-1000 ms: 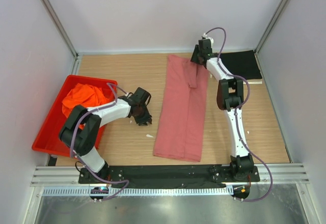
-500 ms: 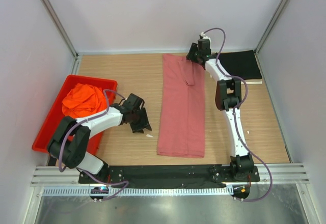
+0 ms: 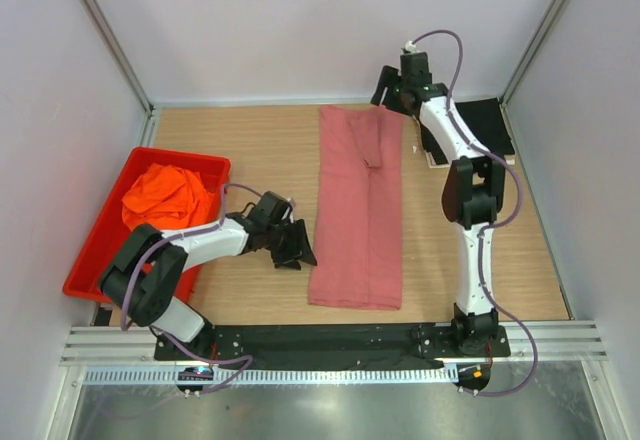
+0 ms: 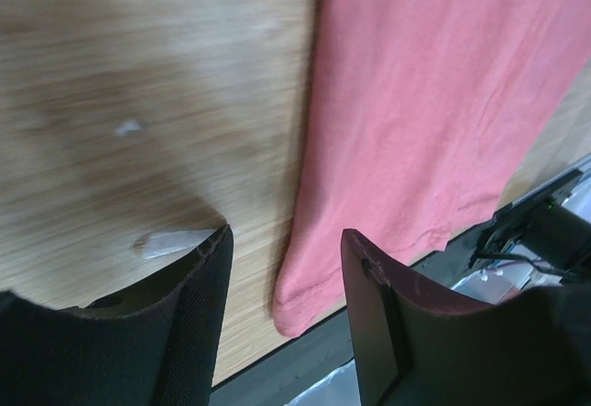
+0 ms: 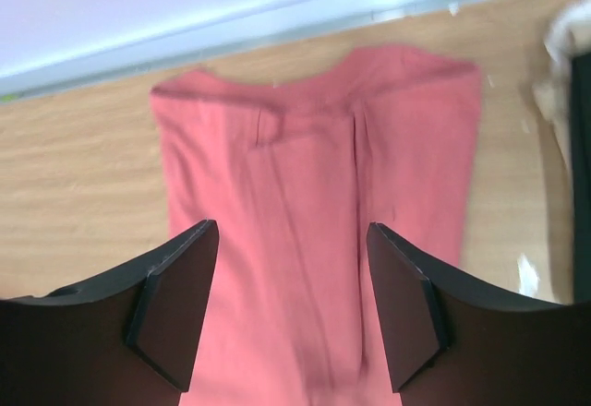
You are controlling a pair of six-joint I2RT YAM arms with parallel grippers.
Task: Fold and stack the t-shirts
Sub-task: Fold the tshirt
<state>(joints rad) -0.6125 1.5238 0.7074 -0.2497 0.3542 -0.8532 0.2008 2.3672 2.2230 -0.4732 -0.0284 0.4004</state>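
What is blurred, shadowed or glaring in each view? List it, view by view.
Top external: sharp, evenly lit, soft shadows only. Left wrist: table grain smeared by motion, a dark shadow patch ahead of the left fingers. Right wrist: rose-red t-shirt slightly soft, right fingers near-black, a bright band along the foot of the wall.

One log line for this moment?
rose-red t-shirt: folded lengthwise, flat | left gripper: open, by near corner | right gripper: open, by far end | orange t-shirt: in tray
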